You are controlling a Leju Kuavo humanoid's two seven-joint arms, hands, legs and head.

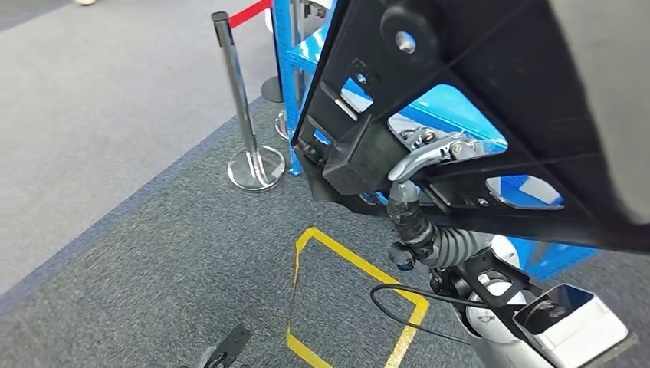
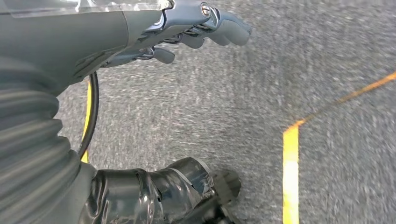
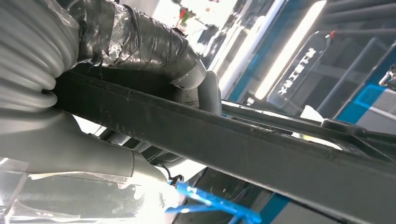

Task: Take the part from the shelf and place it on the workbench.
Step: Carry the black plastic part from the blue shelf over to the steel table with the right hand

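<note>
A large black plastic part [image 1: 460, 84], a flat frame with cut-outs, is held up close in front of me in the head view. My right hand [image 1: 426, 152] grips it from underneath, silver fingers hooked through one of its openings. In the right wrist view the taped thumb [image 3: 154, 51] wraps over a black bar of the part [image 3: 261, 154]. My left hand [image 2: 187, 32] hangs over the grey carpet, fingers loosely curled and close together, holding nothing. The blue shelf [image 1: 295, 54] stands behind the part.
A chrome stanchion [image 1: 244, 123] with a red belt stands left of the shelf. A yellow taped square [image 1: 349, 299] marks the dark carpet below me, and a black cable [image 1: 406, 307] loops from my right arm.
</note>
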